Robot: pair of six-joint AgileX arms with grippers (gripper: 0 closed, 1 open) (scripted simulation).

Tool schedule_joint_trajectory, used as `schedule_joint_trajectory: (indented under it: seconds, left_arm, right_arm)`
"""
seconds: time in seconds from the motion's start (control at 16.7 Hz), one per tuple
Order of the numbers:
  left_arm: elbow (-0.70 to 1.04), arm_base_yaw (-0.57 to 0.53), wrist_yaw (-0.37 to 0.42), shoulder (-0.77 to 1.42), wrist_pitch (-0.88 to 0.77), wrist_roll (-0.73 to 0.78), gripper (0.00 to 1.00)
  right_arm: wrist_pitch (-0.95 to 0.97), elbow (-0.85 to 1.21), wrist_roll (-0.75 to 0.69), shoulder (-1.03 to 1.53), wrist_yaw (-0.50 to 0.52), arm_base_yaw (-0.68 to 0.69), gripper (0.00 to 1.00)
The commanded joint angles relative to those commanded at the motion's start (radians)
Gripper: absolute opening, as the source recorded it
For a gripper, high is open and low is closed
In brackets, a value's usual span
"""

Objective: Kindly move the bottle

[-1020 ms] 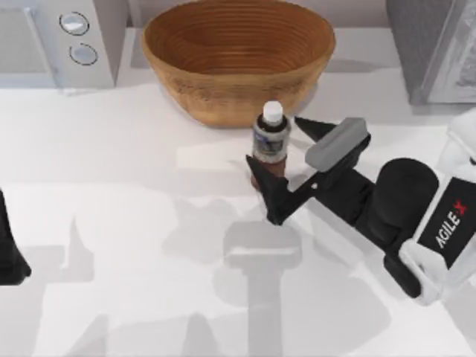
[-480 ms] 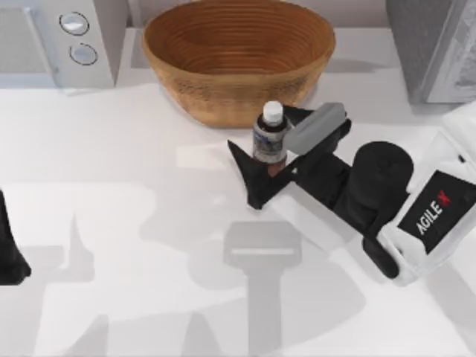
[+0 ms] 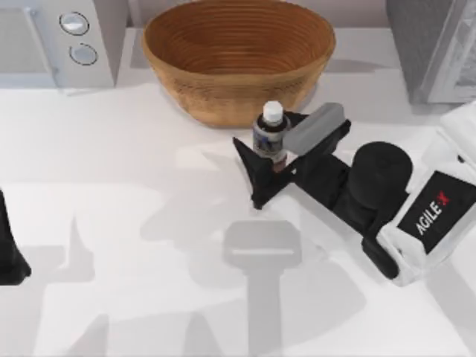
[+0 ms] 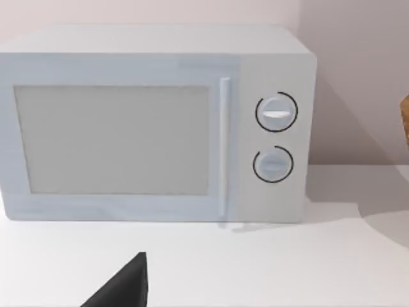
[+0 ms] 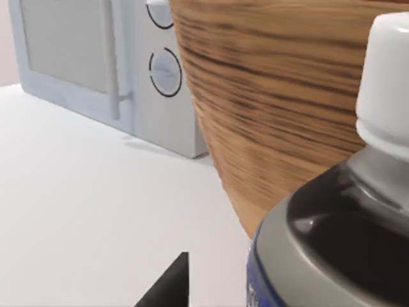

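Left gripper: parked at the far left edge of the table, idle; whether its fingers were apart or together could not be told.

Microwave: white, two dials, at the table's back left corner.

Woven bowl: large, brown, at back centre, holding nothing that could be seen.

Bottle: small, reddish-brown body, white screw cap, grey-blue label; upright on the table just in front of the bowl, near its right side. In the right wrist view the bottle sat very close to the camera, the bowl wall directly behind it.

Right gripper: reaching in from the right, fingers spread, one on each side of the bottle's body. Contact with either finger could not be confirmed.

Grey appliance: at the back right corner, partly cut off.

Step in hand, by judgement: the grasp, with the gripper positioned around the bottle but not closed. The next move likely called for squeezing the fingers on the body without tipping the bottle, then lifting it clear of the bowl.
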Motion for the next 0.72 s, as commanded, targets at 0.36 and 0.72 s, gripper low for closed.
schedule_joint_trajectory:
  seconds: [0.36,0.72]
  left_arm:
    - [0.0,0.0,0.0,0.0,0.0,0.0,1.0]
    - [0.0,0.0,0.0,0.0,0.0,0.0,1.0]
  right_arm:
    - [0.0,0.0,0.0,0.0,0.0,0.0,0.17]
    - [0.0,0.0,0.0,0.0,0.0,0.0,0.0]
